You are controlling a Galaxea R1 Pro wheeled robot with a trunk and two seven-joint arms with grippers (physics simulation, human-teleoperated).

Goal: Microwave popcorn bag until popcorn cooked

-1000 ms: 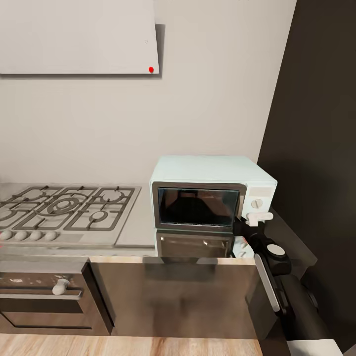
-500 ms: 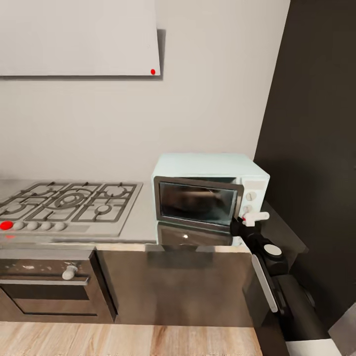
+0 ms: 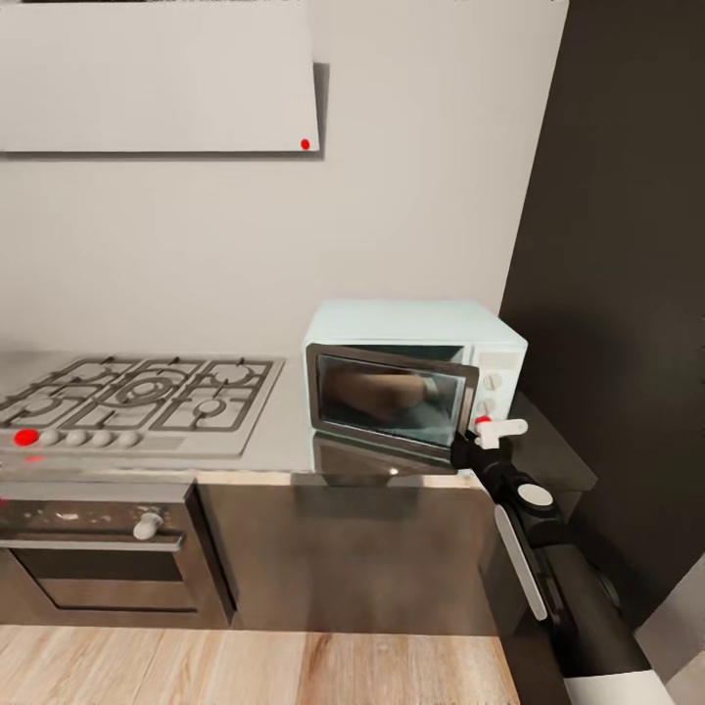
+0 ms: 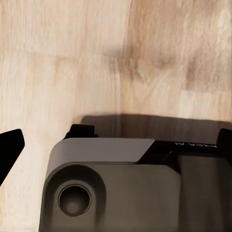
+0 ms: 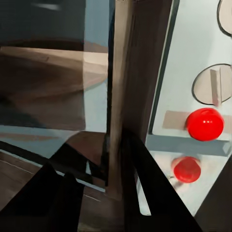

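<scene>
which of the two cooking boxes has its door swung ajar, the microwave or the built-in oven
The mint-blue microwave on the countertop: its dark glass door stands angled out at the right edge, by the right claw. The built-in oven under the hob sits flush shut.

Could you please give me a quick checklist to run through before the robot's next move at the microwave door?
1. Microwave door partly swung out from its right edge: ok.
2. Right pincer at the door's right edge, beside the control knobs: ok. In the right wrist view its fingers straddle the door edge.
3. Firm grip on the door edge: cannot tell.
4. Popcorn bag inside the microwave: cannot tell; the glass shows only brown reflections.
5. Left pincer state: cannot tell; it hangs over the wood floor.
6. Red button visible on the panel: ok.
</scene>
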